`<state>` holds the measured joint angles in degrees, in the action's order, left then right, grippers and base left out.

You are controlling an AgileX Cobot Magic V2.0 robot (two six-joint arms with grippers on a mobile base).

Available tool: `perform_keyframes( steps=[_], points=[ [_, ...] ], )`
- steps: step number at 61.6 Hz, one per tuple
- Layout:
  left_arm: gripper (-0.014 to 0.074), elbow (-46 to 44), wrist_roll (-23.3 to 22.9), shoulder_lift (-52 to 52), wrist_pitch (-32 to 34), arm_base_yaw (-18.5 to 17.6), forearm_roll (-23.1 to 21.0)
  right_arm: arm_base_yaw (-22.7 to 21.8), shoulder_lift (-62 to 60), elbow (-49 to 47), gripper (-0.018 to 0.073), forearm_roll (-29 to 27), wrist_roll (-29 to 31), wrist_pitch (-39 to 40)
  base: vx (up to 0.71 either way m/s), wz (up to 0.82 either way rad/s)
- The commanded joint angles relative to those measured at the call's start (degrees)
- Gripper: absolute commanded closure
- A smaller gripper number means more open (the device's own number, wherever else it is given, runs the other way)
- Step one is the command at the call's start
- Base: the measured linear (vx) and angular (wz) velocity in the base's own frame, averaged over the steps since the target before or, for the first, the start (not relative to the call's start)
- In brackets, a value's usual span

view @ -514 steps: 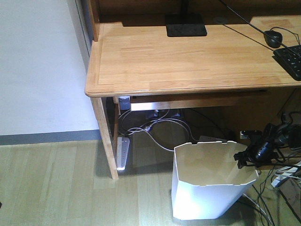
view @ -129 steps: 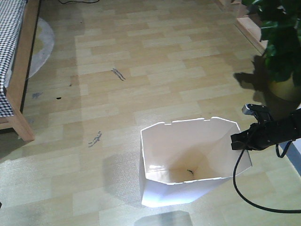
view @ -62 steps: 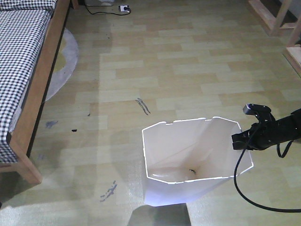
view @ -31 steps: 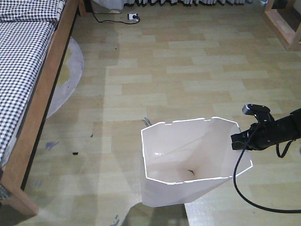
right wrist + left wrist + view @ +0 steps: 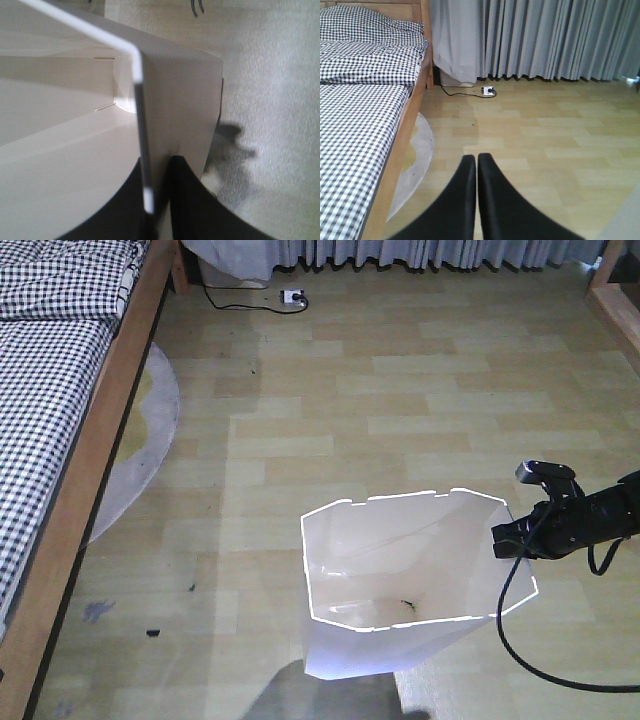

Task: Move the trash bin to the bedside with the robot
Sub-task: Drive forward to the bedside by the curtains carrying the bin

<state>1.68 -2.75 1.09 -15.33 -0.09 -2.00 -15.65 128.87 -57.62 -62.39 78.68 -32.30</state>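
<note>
White thin plastic trash bin [image 5: 350,655] hangs above the pale wooden floor [image 5: 400,390], well apart from the long side of the light wooden bed with black-and-white checked bedding [image 5: 50,380]. At the bottom of the bin lies one tiny dark bit [image 5: 405,602]. The right black pincer [image 5: 503,542] pinches the bin's right rim. The left black pincer [image 5: 476,200] is closed tight with nothing in it.

Floor: we see a pale wood-look plank floor [image 5: 420,390] with dark scuffs [image 5: 97,611] at the lower left.
Bed: we see a light wooden bed frame [image 5: 95,470] under black-and-white checked bedding [image 5: 40,370].
Rug: we see a pale grey round rug [image 5: 150,430] reaching under that frame.
Curtains: we see grey pleated curtains [image 5: 545,40] hanging to the floor.
Power: we see a white power strip [image 5: 292,298] with a black cable [image 5: 240,308] at the curtains' foot.
</note>
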Motion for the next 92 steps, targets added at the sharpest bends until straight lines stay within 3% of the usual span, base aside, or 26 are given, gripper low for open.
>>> perform_keyframes(
  steps=[1, 92],
  points=[
    [0.0602, 1.60, -0.46, 0.59, 4.24, -0.34, -0.50, -0.12, -4.55, -0.98, 0.0564, -4.95, -0.71, -9.75, 0.42, 0.07],
    [0.0602, 1.60, -0.46, 0.59, 4.24, -0.34, -0.50, -0.12, -4.55, -0.98, 0.0564, -4.95, -0.71, -9.81, 0.41, 0.04]
  ],
)
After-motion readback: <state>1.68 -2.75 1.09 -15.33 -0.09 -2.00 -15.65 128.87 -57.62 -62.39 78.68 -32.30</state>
